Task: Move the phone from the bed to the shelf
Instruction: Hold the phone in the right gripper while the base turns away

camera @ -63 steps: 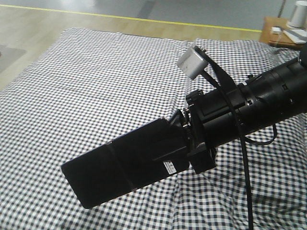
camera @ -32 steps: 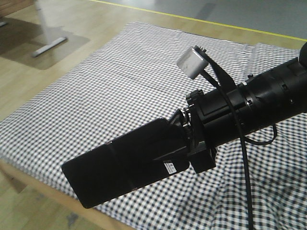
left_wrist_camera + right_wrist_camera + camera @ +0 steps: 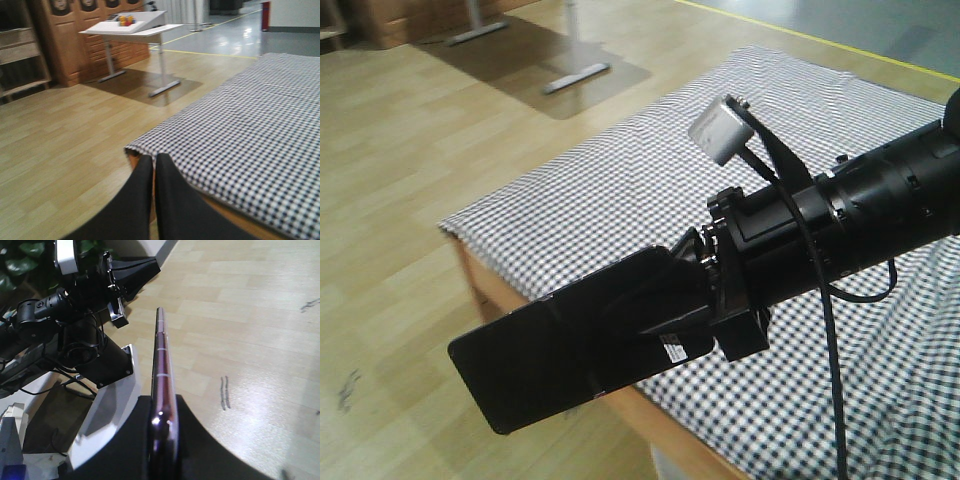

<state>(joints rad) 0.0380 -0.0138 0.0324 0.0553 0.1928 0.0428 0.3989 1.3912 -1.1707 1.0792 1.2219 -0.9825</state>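
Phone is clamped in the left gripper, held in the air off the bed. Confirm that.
Wrong arm. The phone is clamped in the right gripper, seen edge-on between its fingers in the right wrist view; the left gripper is shut and empty. The rest stands: it is in the air, off the bed.

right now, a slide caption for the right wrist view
The right pincer grips the phone edge-on above the wooden floor.
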